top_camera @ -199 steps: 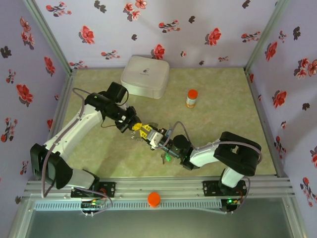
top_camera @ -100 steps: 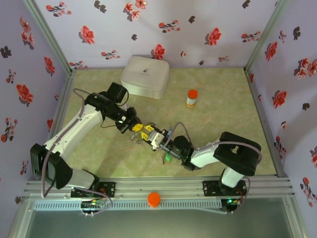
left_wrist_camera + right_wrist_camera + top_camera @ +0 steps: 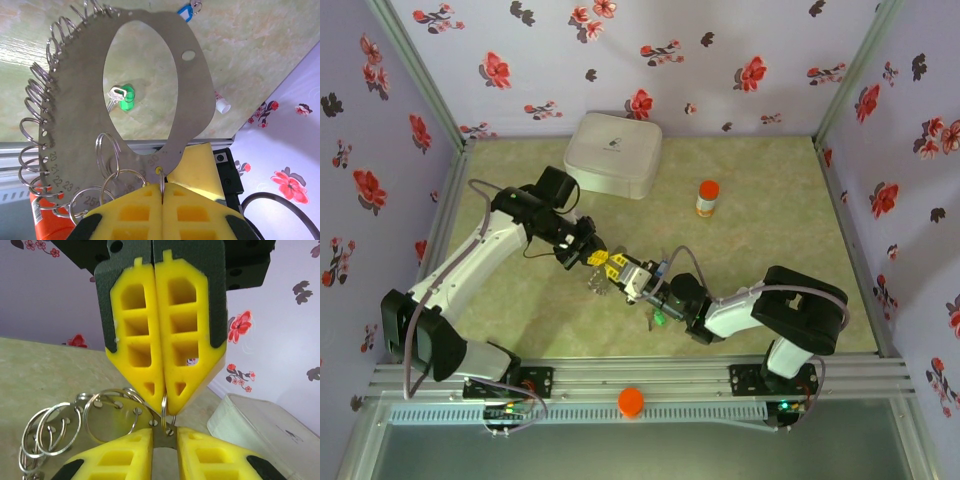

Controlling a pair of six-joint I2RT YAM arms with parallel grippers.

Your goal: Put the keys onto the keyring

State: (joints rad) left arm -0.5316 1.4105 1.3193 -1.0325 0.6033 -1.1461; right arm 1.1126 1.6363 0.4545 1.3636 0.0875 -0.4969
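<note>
Pale green marbled tabletop. Lying on it: white box at far side, beyond left tool; orange-capped bottle upright, beyond right tool, well apart; green key flat, just nearside of right tool; blue key and small white cap loose, apart from each other.

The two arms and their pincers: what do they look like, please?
The left arm and the right arm have white shells and black joints; thin grey cables loop beside both. The left pincer and the right pincer have yellow fingers with square hollows, backed in black.
</note>
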